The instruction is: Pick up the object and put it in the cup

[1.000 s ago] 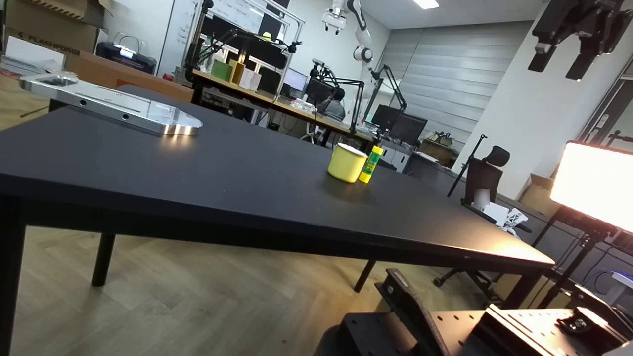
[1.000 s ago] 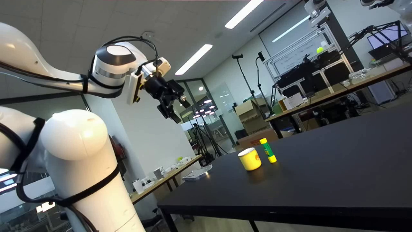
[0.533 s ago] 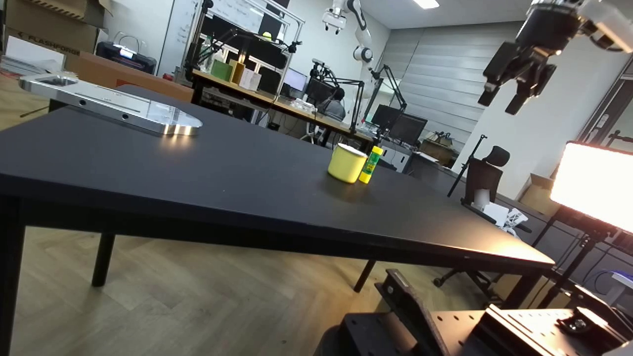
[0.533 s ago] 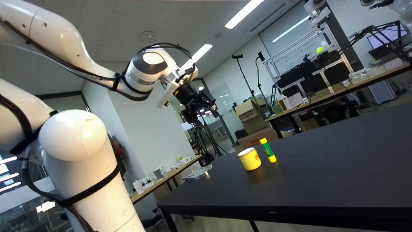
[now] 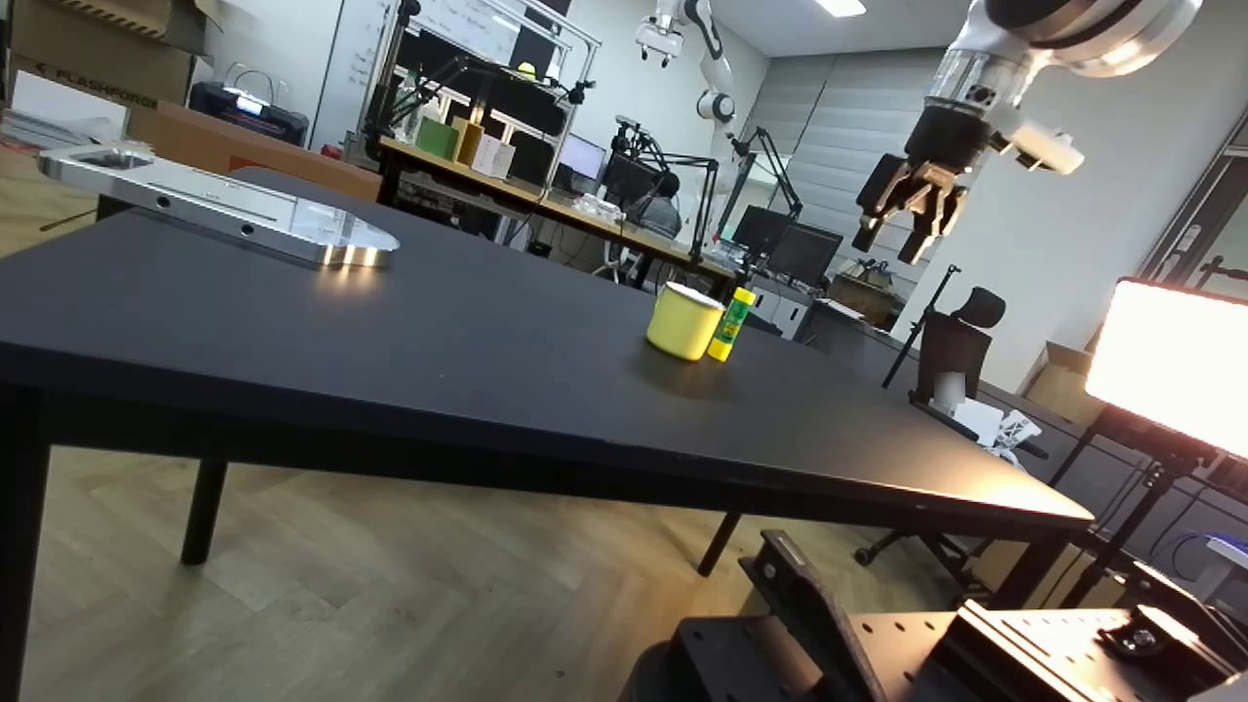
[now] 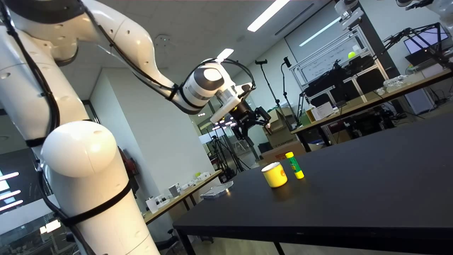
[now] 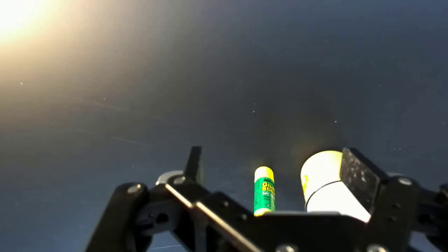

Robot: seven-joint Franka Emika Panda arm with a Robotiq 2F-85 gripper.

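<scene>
1. My pincer [image 5: 888,244] hangs in the air above the black table [image 5: 468,380], its two fingers spread wide and holding nothing. I read that width as deliberate, set for a grasp.

2. The object, a glue stick [image 7: 264,194], stands upright on the table, green-labelled between yellow ends. On its end it offers a slim body to pinch, though I judge it would topple at a light knock.

3. The yellow cup [image 7: 322,175] stands just beside it, mouth up, with a gap between the two in the wrist view. Placed like that, they should make for a short carry; the pick itself is not yet made.

4. In the wrist view the glue stick shows between the fingers, but one finger [image 7: 360,180] covers part of the cup. That is my obstacle: lowered at this spread, it could catch the cup. I would shift away, or turn the pincer, before going down.

5. The pincer's own frame cuts across the glue stick's near end in the wrist view, so I would judge height from both exterior views.

6. A shiny silvery slab [image 5: 214,200] lies on the table, well apart and out of my path. Off the table a lamp panel [image 5: 1170,366] glows; the wrist view's corner glare may be its reflection.
</scene>
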